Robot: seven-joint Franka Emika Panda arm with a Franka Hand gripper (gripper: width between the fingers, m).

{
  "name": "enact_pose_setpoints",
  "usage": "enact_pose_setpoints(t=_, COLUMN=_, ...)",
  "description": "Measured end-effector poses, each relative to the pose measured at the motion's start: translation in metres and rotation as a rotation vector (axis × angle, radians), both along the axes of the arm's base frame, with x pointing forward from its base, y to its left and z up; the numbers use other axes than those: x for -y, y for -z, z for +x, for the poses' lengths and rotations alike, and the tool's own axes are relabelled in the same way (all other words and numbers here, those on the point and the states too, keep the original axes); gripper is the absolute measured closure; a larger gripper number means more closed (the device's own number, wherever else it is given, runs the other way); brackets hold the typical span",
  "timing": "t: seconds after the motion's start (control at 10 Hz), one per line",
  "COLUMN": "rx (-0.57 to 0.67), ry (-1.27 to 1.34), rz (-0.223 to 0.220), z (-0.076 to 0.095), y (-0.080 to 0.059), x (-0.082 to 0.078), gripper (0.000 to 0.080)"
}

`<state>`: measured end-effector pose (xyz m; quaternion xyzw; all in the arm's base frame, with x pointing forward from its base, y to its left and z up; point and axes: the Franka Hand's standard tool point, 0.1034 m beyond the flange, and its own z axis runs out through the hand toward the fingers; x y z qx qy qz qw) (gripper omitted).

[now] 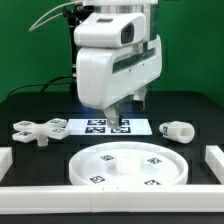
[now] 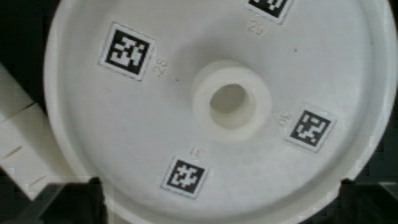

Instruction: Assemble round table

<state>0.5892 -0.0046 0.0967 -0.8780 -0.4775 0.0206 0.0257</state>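
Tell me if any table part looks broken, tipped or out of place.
Nothing looks damaged. The disc and cross piece lie flat; the post seems to lie on its side at the exterior view's right.

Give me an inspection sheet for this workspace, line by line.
Surface: black table, white rails along its edges.
Job's things: disc flat in front; cross piece at the exterior view's left; post at its right; none joined.
Clutter: marker board only.
Grippers: tool hangs near the marker board, behind the disc; open.
Cables: black cables at the back left.
Surroundings: green wall.
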Motion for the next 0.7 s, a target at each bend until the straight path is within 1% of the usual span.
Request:
enact_pose_setpoints(t=0.2, rx=0.003, ry=-0.001, rz=0.0, z=0.001, y=-0.002, x=0.0, gripper=0.015)
enact_pose_setpoints(t=0.4, rx=0.009, ry=0.002, rz=0.002, z=0.0, y=0.003, x=0.0, gripper=0.015)
enact_pose_setpoints(t=0.5, rx=0.049, ry=0.023, rz=0.016, z=-0.004, y=0.017, x=0.001, gripper=0.015)
enact_pose_setpoints(t=0.6, rx=0.061, ry=0.016, rz=0.016, z=-0.009, y=0.03, x=0.001, gripper=0.015)
enact_pose_setpoints(t=0.7, rx=0.073, ry=0.01, rz=0.019, z=-0.007, y=0.039, x=0.001, gripper=0.015)
